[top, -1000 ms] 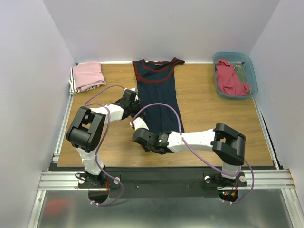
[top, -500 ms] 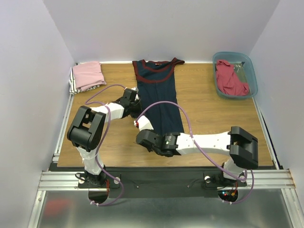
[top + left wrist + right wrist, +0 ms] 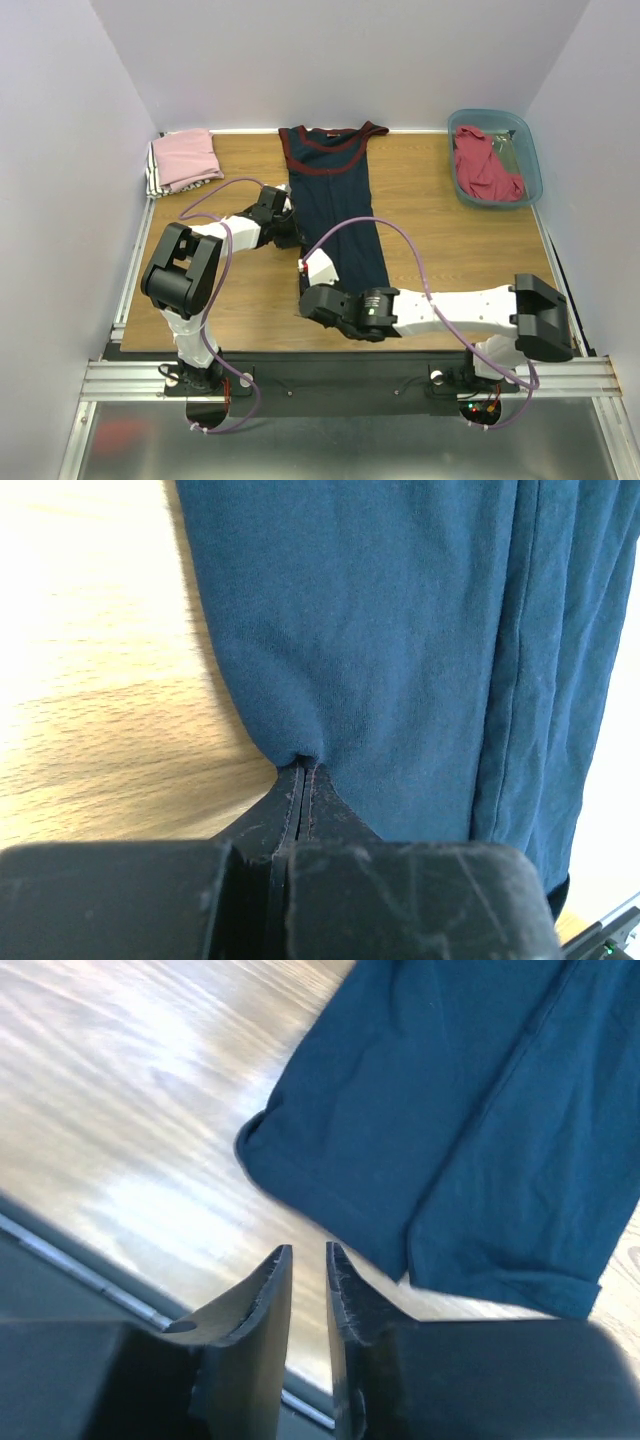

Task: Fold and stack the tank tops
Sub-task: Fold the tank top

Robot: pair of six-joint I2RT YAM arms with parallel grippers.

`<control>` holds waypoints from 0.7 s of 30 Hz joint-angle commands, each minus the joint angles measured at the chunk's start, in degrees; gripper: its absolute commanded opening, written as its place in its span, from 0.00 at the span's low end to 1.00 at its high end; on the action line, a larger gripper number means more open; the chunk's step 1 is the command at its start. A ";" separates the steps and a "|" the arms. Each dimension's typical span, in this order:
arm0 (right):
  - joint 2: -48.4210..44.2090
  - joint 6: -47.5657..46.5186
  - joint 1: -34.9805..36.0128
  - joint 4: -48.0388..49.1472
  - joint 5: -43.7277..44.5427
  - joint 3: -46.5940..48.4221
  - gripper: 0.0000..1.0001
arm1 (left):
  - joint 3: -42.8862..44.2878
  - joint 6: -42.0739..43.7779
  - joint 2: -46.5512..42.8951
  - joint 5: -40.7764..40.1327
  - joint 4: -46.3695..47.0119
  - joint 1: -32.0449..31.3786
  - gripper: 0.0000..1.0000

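The navy jersey tank top with maroon trim [image 3: 335, 200] lies lengthwise mid-desk [image 3: 450, 260], collar at the far edge, already narrowed to a long strip; its crosswise fold and stacking look not yet done. The left end effector [image 3: 303, 772] is pressed together, pinching the jersey's left edge. The right end effector [image 3: 307, 1250] stands slightly spread and empty by the near hem corner. One folded pink top [image 3: 187, 158] sits on a black-and-white one at the far left corner; one red top [image 3: 485, 165] lies crumpled in the single teal plastic bin [image 3: 533, 150], far right corner. Four tops counted
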 commanded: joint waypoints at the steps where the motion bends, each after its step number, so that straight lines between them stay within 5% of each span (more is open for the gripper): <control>1: -4.94 3.13 1.74 -0.82 1.91 -0.54 0.27 | 0.48 2.49 1.17 -3.83 -2.83 0.85 0.00; 7: -3.98 4.45 1.83 -0.56 2.09 -0.36 0.29 | 0.31 2.58 0.38 -3.39 -2.83 0.85 0.00; 11: -4.59 6.90 1.48 -0.65 6.55 -2.20 0.39 | -0.04 2.76 -1.28 -2.60 -2.83 0.85 0.01; 17: -9.60 7.80 -10.97 -0.56 0.52 -6.60 0.43 | -1.98 2.85 -8.40 -1.46 -2.30 0.77 0.31; 21: -17.82 7.27 -23.07 -0.47 -4.83 -13.07 0.44 | -5.82 1.80 -20.22 -0.84 -2.48 0.77 0.43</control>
